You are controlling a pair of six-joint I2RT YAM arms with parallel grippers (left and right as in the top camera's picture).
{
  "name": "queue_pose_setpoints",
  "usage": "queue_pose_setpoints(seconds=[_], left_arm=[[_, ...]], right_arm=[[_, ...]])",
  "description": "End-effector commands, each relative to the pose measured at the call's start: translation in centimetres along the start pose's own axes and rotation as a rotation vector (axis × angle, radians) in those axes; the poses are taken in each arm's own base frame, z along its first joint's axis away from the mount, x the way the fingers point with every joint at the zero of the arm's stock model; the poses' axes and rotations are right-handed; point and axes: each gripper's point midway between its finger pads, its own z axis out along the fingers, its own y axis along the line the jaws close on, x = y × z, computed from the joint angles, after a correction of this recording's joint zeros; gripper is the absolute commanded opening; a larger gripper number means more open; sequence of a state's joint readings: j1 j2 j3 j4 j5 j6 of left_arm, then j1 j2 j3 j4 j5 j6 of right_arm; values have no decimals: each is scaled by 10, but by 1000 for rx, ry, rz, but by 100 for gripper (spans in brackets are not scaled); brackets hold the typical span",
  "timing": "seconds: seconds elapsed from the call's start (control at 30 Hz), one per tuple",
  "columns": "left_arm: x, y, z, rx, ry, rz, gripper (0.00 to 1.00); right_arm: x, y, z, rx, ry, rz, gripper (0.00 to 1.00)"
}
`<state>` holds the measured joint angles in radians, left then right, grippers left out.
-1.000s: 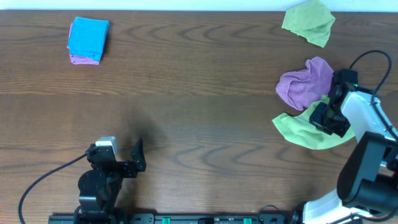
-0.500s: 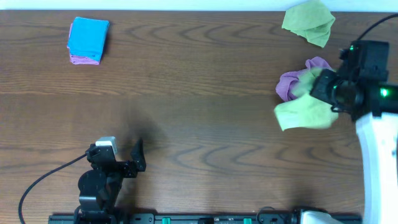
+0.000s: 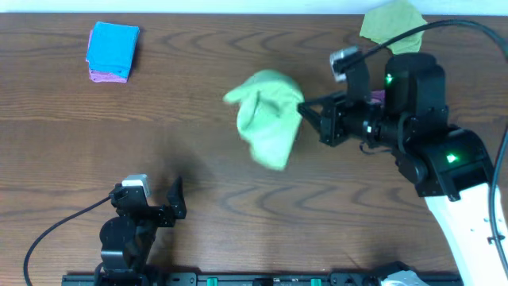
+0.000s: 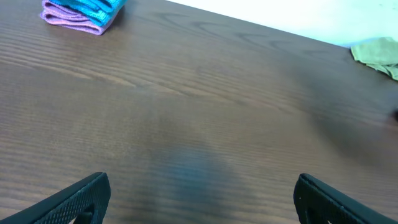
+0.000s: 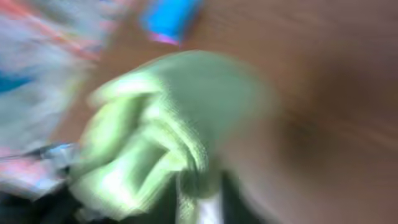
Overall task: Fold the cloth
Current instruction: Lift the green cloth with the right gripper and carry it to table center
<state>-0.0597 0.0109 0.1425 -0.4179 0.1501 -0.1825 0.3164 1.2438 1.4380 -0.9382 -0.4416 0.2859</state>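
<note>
A light green cloth (image 3: 267, 114) hangs bunched in the air over the middle of the table, held at its right edge by my right gripper (image 3: 308, 113), which is starting to open. In the right wrist view the cloth (image 5: 161, 137) fills only the left and middle part of the frame, blurred by motion. My left gripper (image 3: 163, 208) rests open and empty near the table's front left edge; its two fingertips (image 4: 199, 199) show at the bottom of the left wrist view over bare wood.
A folded blue cloth on a pink one (image 3: 111, 52) lies at the back left and shows in the left wrist view (image 4: 84, 11). Another green cloth (image 3: 390, 25) lies at the back right. A purple cloth (image 3: 375, 97) is mostly hidden behind the right arm.
My right gripper has lifted the green cloth off the right side and swung it left toward the table's middle. The left arm has not moved.
</note>
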Motion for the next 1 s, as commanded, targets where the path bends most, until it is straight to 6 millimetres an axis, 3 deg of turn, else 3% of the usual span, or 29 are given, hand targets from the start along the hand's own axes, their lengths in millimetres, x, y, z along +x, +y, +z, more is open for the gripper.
queue_pose_setpoints(seconds=[0.0, 0.2, 0.33, 0.47, 0.63, 0.87, 0.97], left_arm=[[8, 4, 3, -10, 15, 0, 95], [8, 4, 3, -11, 15, -1, 95], [8, 4, 3, -10, 15, 0, 95], [8, 4, 3, -11, 15, -1, 96], [8, 4, 3, -10, 15, 0, 95], [8, 4, 3, -10, 14, 0, 95], [8, 4, 3, -10, 15, 0, 95]], right_arm=[[2, -99, -18, 522, -42, 147, 99], [42, -130, 0, 640, 186, 162, 99], [76, -136, 31, 617, 364, 179, 99], [110, -117, 74, 493, 529, 90, 85], [143, -88, 109, 450, 642, -99, 80], [179, -50, 115, 517, 707, -379, 79], [196, -43, 114, 598, 688, -461, 79]])
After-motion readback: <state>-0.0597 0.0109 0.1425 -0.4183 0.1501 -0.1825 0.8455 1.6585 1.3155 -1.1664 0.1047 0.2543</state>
